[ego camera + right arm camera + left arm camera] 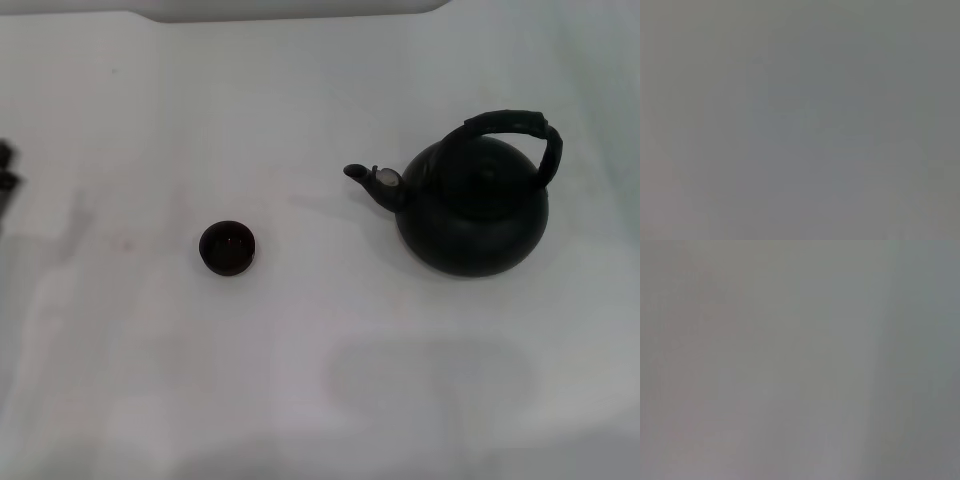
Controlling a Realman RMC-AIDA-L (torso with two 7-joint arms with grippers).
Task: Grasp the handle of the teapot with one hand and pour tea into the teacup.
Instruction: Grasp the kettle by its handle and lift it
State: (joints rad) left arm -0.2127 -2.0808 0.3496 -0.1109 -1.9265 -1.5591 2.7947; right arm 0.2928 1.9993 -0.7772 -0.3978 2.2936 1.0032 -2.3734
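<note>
We are seeing nothing grasped yet: round matte black teapot (478, 215) sitting at 3 o'clock, tiny dark teacup (227, 247) at 9; we cannot tell either gripper's state

The head view is bright and evenly lit, with the white table (320, 380) close to washed out and little contrast in it. Shadows are faint and soft: a pale one lies beside the teapot (473, 215) and under its spout, and a dim grey patch sits on the near part of the table. The teapot's black body shows almost no detail. Both wrist views show only a featureless grey blur, with nothing recognisable in either.
</note>
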